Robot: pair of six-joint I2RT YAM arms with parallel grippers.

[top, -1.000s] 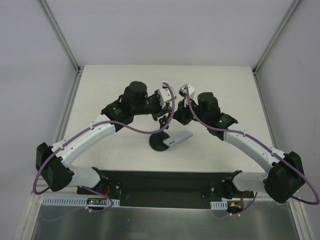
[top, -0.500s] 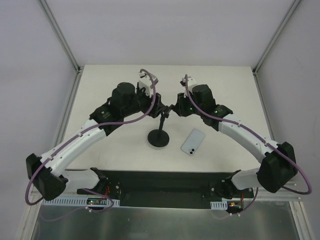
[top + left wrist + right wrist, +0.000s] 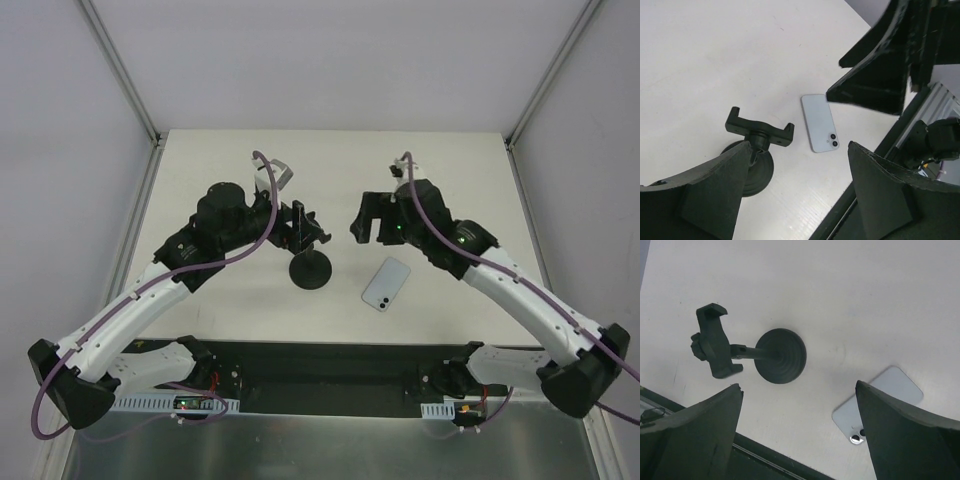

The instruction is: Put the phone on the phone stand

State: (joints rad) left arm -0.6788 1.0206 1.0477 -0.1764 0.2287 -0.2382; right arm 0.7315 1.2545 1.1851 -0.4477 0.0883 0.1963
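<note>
The phone (image 3: 386, 284) lies flat on the white table, pale blue back up, camera end toward the near edge, just right of the phone stand (image 3: 311, 271). It also shows as the phone (image 3: 819, 122) in the left wrist view and as the phone (image 3: 885, 400) partly behind a finger in the right wrist view. The phone stand (image 3: 781, 356) is upright on its round base, and its bracket head (image 3: 760, 131) is bare. My left gripper (image 3: 305, 228) hangs open beside the stand head. My right gripper (image 3: 372, 220) is open, above and behind the phone. Neither one holds anything.
A black mounting strip (image 3: 330, 365) with the arm bases runs along the table's near edge. Metal frame posts (image 3: 135, 95) and white walls close in the back and sides. Purple cables (image 3: 250, 250) loop over both arms.
Both grippers have opened and drawn back from the stand head, left to the left, right to the right. The phone went from tilted at the stand's base to flat on the table.
</note>
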